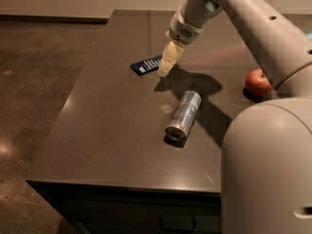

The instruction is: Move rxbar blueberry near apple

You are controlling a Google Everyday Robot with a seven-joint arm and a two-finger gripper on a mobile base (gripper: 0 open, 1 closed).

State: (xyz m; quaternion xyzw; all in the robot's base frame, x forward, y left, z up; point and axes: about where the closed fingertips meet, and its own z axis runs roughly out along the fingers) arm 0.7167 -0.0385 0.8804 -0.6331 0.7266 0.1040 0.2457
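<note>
The rxbar blueberry (146,65) is a flat dark navy wrapper with white lettering lying on the table's far left part. My gripper (167,65) hangs just to its right, its pale tips right at the bar's right end and partly covering it. The red apple (258,82) rests at the right side of the table, partly behind my arm's white shell. The bar and the apple are far apart.
A silver drink can (184,115) lies on its side in the middle of the dark table (112,145), between the bar and the apple. My arm's large white body (268,165) fills the lower right. The table's left edge drops to a brown floor.
</note>
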